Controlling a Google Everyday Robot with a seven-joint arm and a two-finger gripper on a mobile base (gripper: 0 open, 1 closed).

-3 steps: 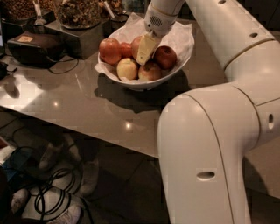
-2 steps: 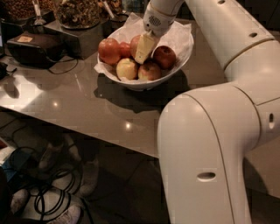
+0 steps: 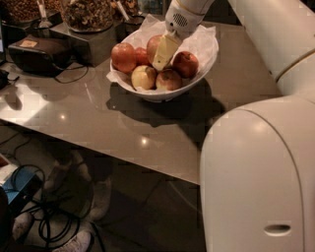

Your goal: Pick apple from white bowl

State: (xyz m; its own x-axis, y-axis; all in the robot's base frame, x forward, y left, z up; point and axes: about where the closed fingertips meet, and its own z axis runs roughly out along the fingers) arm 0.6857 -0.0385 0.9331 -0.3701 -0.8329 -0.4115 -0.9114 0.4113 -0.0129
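Observation:
The white bowl (image 3: 199, 81), lined with crumpled white paper, stands on the table at the top middle and holds several apples. My gripper (image 3: 164, 53) reaches down into it from the upper right. It lies against the apple (image 3: 152, 45), a round one with an orange-red blush at the back middle of the pile, and hides that apple's right side. Another large orange-red apple (image 3: 124, 57) sits to the left. A deep red apple (image 3: 186, 63) sits to the right. A pale yellow apple (image 3: 143, 77) lies at the front.
The grey table (image 3: 98, 123) runs to a front edge across the middle of the view. A black case (image 3: 39, 53) with cables and containers of nuts (image 3: 88, 12) stand at the back left. My white arm (image 3: 261, 162) fills the right side. Cables lie on the floor (image 3: 49, 221).

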